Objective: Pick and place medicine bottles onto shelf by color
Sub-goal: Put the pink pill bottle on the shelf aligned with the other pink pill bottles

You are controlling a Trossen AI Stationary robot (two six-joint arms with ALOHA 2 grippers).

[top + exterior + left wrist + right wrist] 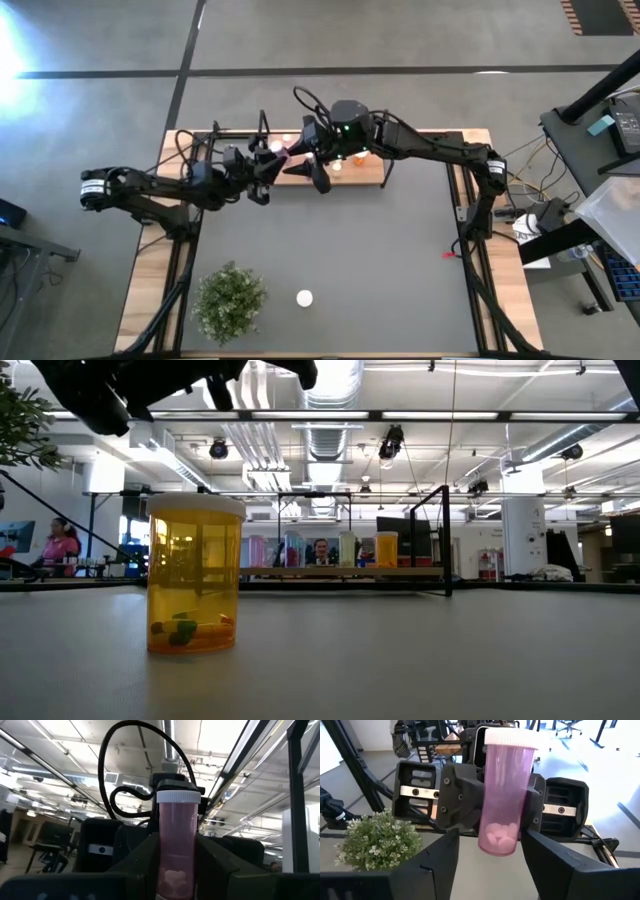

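A pink bottle (283, 153) with a white cap is held in the air in front of the wooden shelf (365, 172), between my two grippers. My left gripper (270, 166) is shut on it. My right gripper (490, 864) is open, its two fingers wide apart on either side of the bottle's bottom end (496, 846) without touching it. An orange bottle (193, 575) stands on its base on the mat near the front edge; it also shows in the high view (304, 297). Several bottles (347, 549) stand on the shelf. My left gripper pinches the pink bottle's body (176, 851) between its two fingers (464, 795), about its middle and lower half. The fingers lie across the bottle. The bottle is lifted clear of the table with its white cap (178, 796) uppermost and the pills at its bottom end.
A green bushy potted plant (230, 300) stands at the front left of the dark mat. Black wire frames (443, 540) stand at the shelf's ends. People show in the room far behind the table.
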